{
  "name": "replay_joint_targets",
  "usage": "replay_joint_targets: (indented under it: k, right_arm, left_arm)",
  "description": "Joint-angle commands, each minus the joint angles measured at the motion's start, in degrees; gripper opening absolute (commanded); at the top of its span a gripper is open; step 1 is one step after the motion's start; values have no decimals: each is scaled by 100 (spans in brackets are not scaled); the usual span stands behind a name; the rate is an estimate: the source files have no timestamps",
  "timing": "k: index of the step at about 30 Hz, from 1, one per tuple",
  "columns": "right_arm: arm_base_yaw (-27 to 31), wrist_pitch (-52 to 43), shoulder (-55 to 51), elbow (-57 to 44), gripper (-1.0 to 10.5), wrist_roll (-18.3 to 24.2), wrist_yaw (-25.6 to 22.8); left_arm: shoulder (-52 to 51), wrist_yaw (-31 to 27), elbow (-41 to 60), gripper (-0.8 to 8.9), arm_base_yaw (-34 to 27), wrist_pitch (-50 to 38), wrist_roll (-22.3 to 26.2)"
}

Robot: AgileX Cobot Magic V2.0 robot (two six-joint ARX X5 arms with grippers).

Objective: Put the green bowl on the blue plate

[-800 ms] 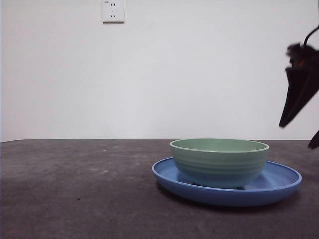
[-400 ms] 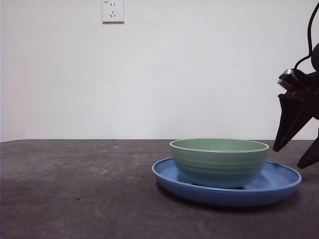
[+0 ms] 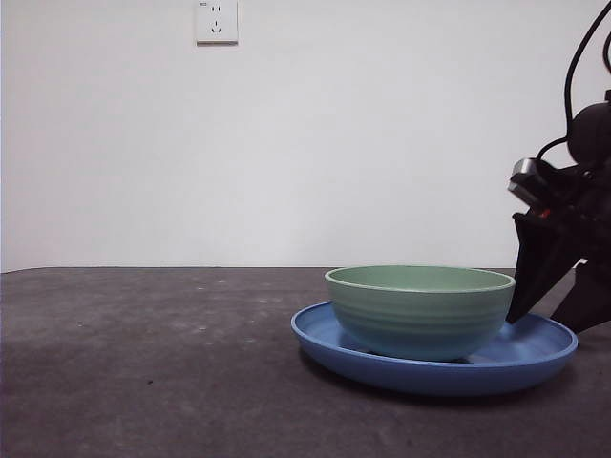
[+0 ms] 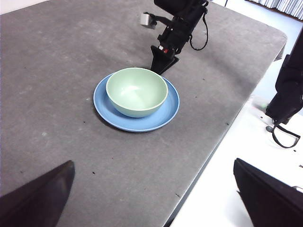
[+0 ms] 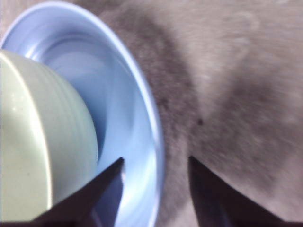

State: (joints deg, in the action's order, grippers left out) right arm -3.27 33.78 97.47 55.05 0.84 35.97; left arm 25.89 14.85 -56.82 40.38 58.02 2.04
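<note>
Straddling the blue plate (image 5: pixel 142 118) rim, right end effector (image 5: pixel 156 165)

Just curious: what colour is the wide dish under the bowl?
Glossy medium blue: the wide shallow round plate shows best in the left wrist view.

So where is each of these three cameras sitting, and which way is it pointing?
Front view: low, at table height, looking level across at the green bowl on the blue plate; the right end effector shows by the plate's edge.
Left wrist view: high on the left arm, looking down at bowl, plate and table; the left end effector frames the bottom, open.
Right wrist view: close above the plate's rim, its own jaws open astride it.
All three share bowl and plate.
</note>
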Motion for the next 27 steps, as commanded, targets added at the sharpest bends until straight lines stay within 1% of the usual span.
replay_joint_targets:
  k: [1, 7, 11, 15, 20, 27]
  right_arm:
    - [-66, -46, 146, 94, 136, 107, -7]
    - [-107, -48, 153, 94, 9, 79, -170]
    - [-111, -57, 153, 94, 9, -11, -315]
    - [-114, -52, 153, 105, 9, -107, -304]
    - [-129, 39, 151, 216, 10, -326, -297]
    - [-374, 400, 149, 616, 10, -439, -299]
  left_arm:
    - [11, -2, -61, 653, 39, -63, -13]
    - [11, 0, -59, 653, 39, -63, -13]
    - [11, -2, -61, 653, 39, -63, -13]
    - [11, 0, -59, 653, 39, -63, -13]
    - [11, 0, -61, 653, 39, -63, -13]
    - [11, -2, -61, 653, 39, -63, -13]
